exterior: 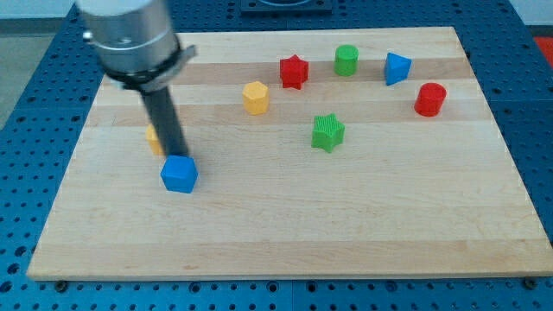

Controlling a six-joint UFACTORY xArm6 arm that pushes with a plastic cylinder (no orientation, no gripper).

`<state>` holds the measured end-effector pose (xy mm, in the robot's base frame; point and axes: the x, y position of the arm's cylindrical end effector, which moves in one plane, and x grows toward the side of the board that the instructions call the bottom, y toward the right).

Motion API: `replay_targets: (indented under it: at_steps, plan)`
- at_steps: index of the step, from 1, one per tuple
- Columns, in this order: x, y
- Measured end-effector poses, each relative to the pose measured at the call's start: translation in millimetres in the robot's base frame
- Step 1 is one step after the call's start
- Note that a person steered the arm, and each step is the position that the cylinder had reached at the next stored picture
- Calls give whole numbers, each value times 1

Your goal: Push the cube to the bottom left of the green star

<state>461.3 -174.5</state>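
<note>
Wooden board [285, 233] lying on a blue table [26, 95]. Dark rod coming down from the view's top left, with my tip [177, 155] right at the top edge of the blue cube [179, 174] — touching or nearly so, hard to say which. No claw on this arm, so nothing to open or shut, just the bare rod. Blue cube sitting in the left part of the board, well apart from the green star [327, 132] and lower down, to the view's left of it. Small orange block [154, 138] half hidden behind the rod, shape not clear. Up near the view's top — a yellow block [256, 98], a red star [294, 71], a green round block [346, 60], a blue pointed block [397, 68] and a red round block [429, 99], all apart from each other.
</note>
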Motion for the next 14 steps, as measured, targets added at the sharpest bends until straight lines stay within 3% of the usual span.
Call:
replay_targets:
  at_steps: [1, 3, 5, 7, 9, 10, 12, 13, 14]
  plan:
    - [-11, -27]
    - [36, -32]
    - [34, 110]
    - [95, 138]
    - [82, 197]
    - [128, 191]
    - [79, 156]
    - [79, 169]
    - [109, 135]
